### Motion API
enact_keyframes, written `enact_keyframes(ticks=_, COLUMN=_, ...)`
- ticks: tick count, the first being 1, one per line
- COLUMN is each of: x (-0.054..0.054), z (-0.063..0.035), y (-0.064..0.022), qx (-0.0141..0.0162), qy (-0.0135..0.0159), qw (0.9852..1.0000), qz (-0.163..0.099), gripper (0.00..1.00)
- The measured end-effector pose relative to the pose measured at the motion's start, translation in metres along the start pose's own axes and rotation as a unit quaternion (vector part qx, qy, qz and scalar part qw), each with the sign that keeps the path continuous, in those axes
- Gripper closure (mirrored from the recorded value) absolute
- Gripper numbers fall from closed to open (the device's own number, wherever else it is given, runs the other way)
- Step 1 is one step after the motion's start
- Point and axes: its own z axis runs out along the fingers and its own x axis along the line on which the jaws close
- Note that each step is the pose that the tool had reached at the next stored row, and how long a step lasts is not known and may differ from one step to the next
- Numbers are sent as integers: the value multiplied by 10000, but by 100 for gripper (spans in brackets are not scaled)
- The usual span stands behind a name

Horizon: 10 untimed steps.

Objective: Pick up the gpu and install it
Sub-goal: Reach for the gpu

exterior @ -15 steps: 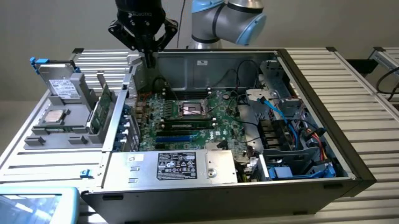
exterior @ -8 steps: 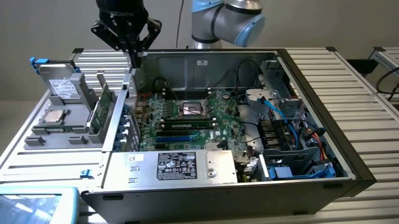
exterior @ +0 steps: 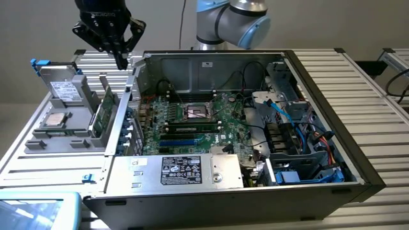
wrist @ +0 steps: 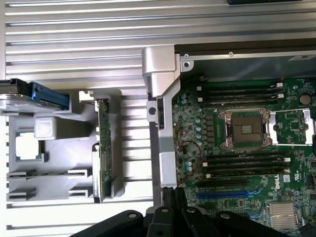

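Our claw [exterior: 120,61], pressed together and empty, hangs upper left above the gpu [exterior: 102,112], propped on edge in its holder [exterior: 64,139], presumably for easy pinching.

The computer case [exterior: 357,158] lies open at the centre of the worktop [exterior: 374,91]. Inside the case, the motherboard [exterior: 191,132] occupies the half toward the exterior view's left. The processor socket [exterior: 197,113] sits at its middle, with the memory slots [exterior: 191,127] just near of it. The power supply [exterior: 182,170] sits along the near edge of the case. The drive cage [exterior: 290,143] occupies the right side.

The parts holder [exterior: 67,139] lies on the worktop just beside the case, on the exterior view's left. The gpu [exterior: 102,115] stands on edge in the holder slot nearest the case. The drive [exterior: 64,90] leans at the holder's far end. The processor chip [exterior: 54,120] lies flat in a recess left of the gpu.

The claw [exterior: 120,61] hangs above the left wall of the case, near the gpu.
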Motion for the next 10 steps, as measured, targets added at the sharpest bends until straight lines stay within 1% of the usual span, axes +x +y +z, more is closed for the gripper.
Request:
enact_keyframes(ticks=6, x=268, z=-2, y=-8, qx=-19, qy=1, qw=10000, qz=1, gripper=88)
enact_keyframes(ticks=10, x=415, z=0, y=-8, qx=-20, qy=2, qw=10000, qz=0, gripper=88)
